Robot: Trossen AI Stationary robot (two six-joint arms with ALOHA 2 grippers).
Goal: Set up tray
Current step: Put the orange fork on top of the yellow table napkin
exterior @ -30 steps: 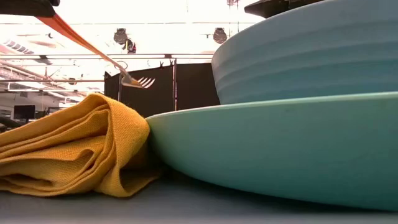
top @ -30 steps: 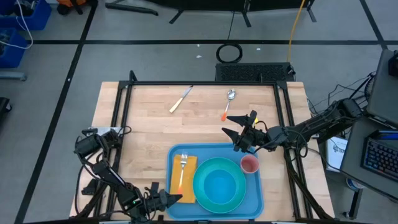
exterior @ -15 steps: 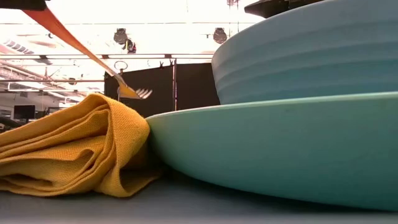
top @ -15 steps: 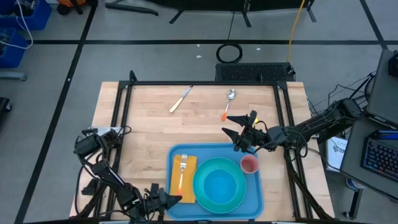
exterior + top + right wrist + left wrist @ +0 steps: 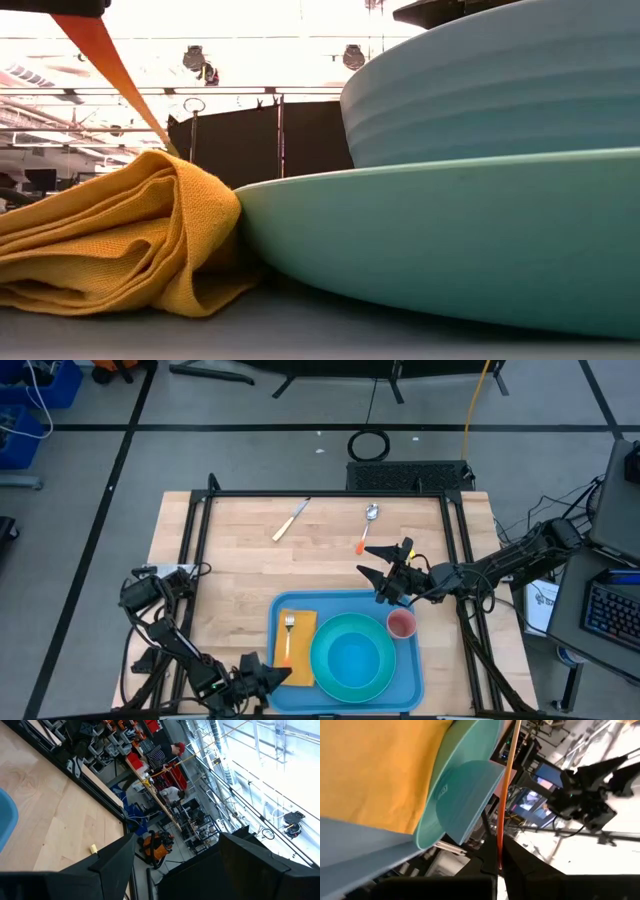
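Blue plastic tray point(image 5: 345, 603), flat with a raised rim and rounded corners, sits on the near half of the pale wood-plank table point(image 5: 240, 560). Left gripper point(image 5: 272, 678), at its near-left corner, fingers pinching an orange-handled fork point(image 5: 287, 637) over the folded yellow cloth napkin point(image 5: 302, 622). Smooth round turquoise plate point(image 5: 353, 656) just beside. Right gripper point(image 5: 384, 567), fingers spread, above the tray's far edge. Grey floor, shelving racks behind.

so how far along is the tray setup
Done: yellow-orange cloth napkin, turquoise plate with bowl and small pink cup sit on the blue plastic tray. In hand: left gripper lowers the orange-handled fork onto the napkin. Left: knife and spoon on the table; right gripper waits open.
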